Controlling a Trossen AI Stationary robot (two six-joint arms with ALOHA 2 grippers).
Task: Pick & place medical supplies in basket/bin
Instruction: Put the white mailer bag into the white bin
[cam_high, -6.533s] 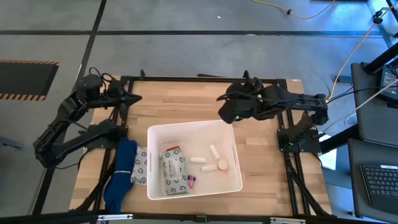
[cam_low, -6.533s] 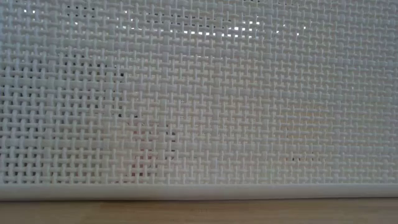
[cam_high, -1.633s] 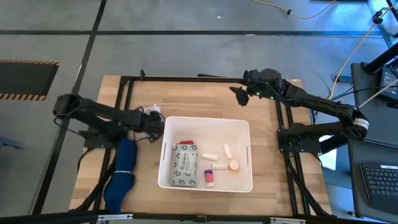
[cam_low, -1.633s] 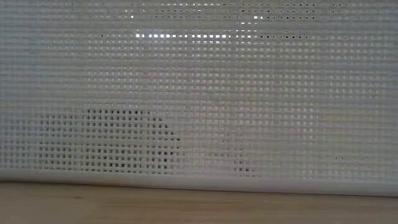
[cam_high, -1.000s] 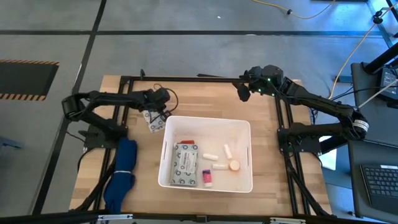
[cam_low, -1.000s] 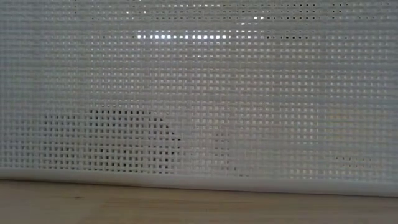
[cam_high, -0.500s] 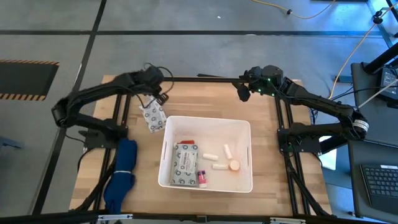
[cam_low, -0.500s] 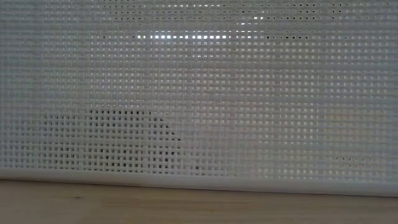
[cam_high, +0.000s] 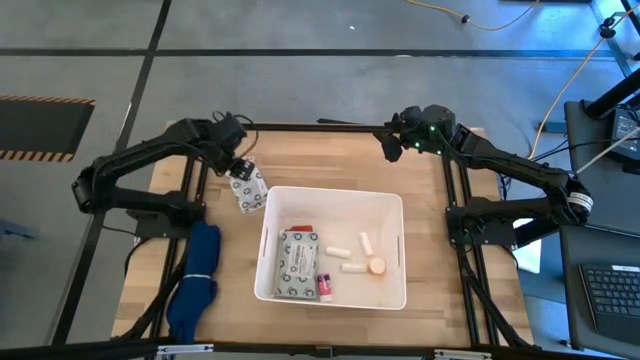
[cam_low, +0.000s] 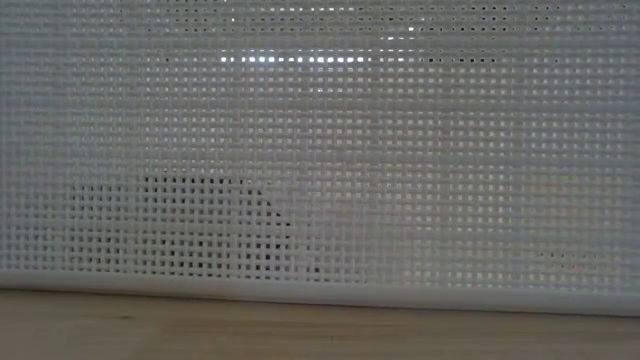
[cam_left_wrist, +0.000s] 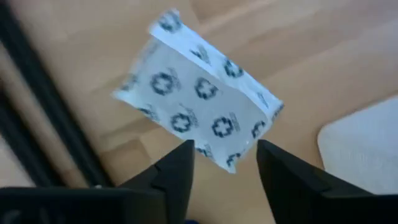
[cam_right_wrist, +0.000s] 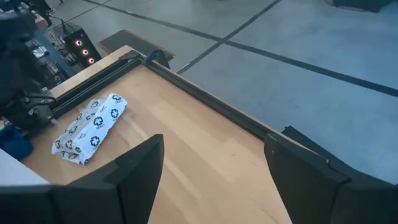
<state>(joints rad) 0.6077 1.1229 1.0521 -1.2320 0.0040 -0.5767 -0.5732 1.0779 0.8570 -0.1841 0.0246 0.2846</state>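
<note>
Patterned soft packet (cam_high: 247, 187) flat on table just off the white bin's (cam_high: 395, 206) far-left corner — outside it, left gripper (cam_high: 236, 160) just above it, jaws parted, gripping nothing, right gripper (cam_high: 394, 147) idle far-right — jaws apart, empty.

Two dark, matt black arms, slim jointed links throughout. Left tool (cam_left_wrist: 221, 177): a pair of blunt black fingers (cam_left_wrist: 177, 177), smooth and rounded. Right tool (cam_right_wrist: 214, 177): broad black fingers (cam_right_wrist: 140, 171), flat-faced. Thin black cables looped at the left wrist; small green lights glowing on the right wrist.
</note>
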